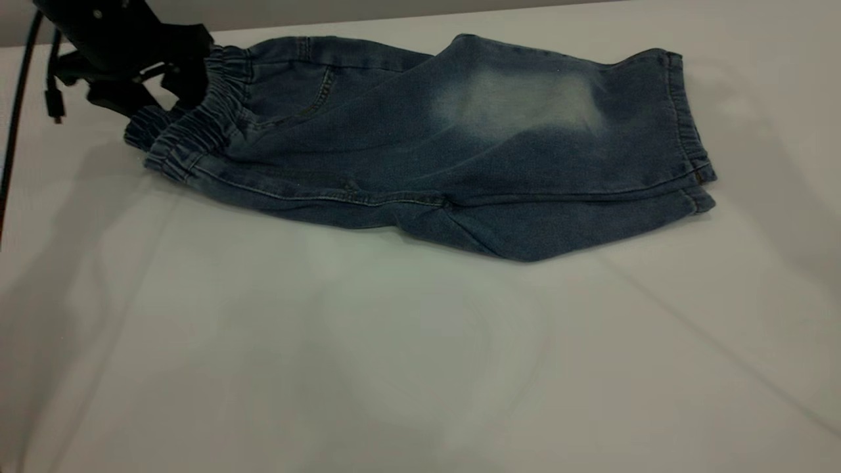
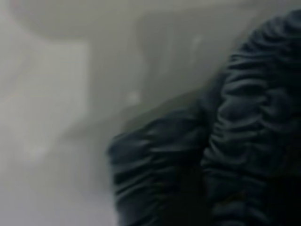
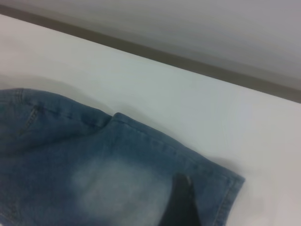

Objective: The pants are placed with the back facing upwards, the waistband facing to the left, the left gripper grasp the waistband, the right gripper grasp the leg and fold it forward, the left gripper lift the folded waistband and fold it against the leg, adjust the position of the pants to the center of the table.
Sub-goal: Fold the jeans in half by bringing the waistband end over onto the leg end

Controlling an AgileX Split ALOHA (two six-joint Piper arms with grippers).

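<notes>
The left gripper (image 1: pixel 187 82) is cut off by the exterior view's top-left corner, its fingertips buried in the waistband (image 1: pixel 197 125). Of the right gripper (image 3: pixel 181 205), only one dark finger is seen, cropped by the frame edge.

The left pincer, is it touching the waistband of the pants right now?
Touching. In the exterior view the left pincer presses into the gathered waistband, with no gap between them.
</notes>
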